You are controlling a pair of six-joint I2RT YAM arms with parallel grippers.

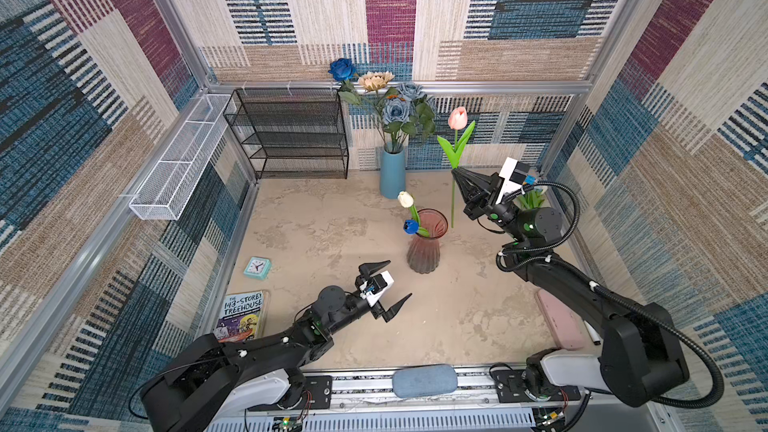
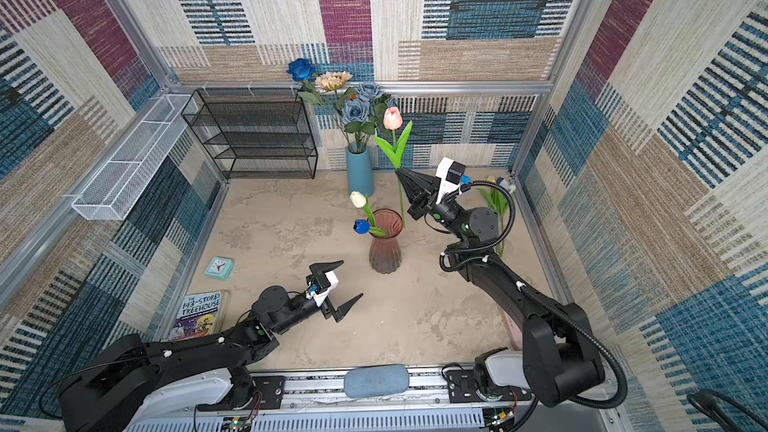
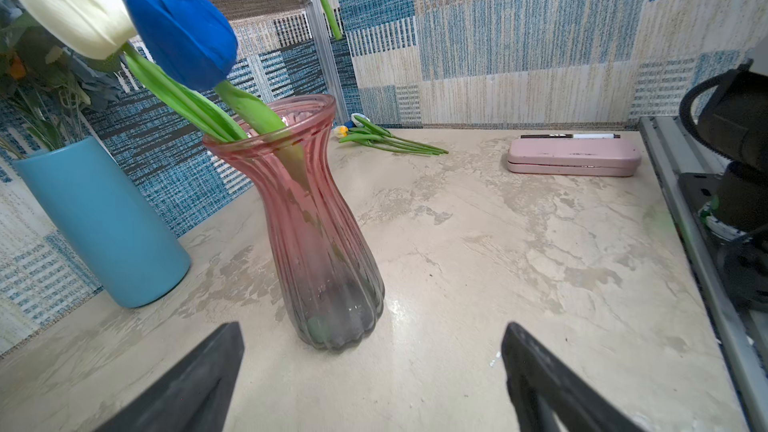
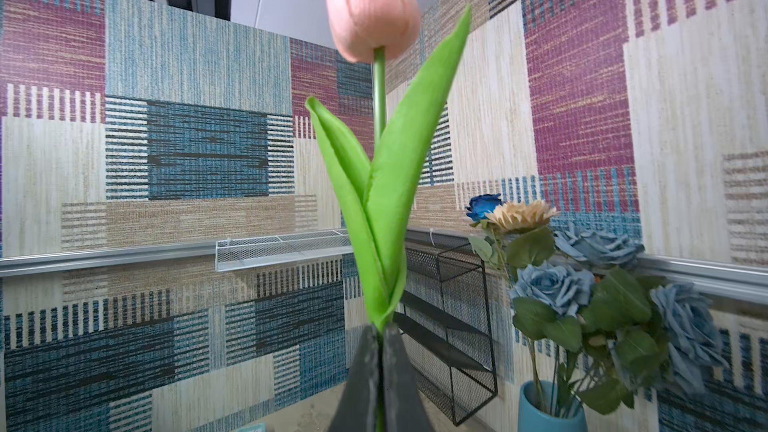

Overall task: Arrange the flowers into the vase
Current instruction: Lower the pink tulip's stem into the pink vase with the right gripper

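Both fingers of the left gripper (image 1: 400,278) stand wide apart and empty, near the left side of the ribbed pink glass vase (image 1: 423,257). A white tulip (image 1: 406,199) and a blue tulip (image 1: 410,226) sit in that vase, leaning over its left rim. Right of the vase, the right gripper (image 1: 454,171) pinches the upright green-leaved pink tulip (image 1: 457,117) at mid-stem, its lower end hanging just beside the rim, seemingly outside. Lowered from there, the end could miss the mouth or tip the narrow vase; the thin stem may swivel.
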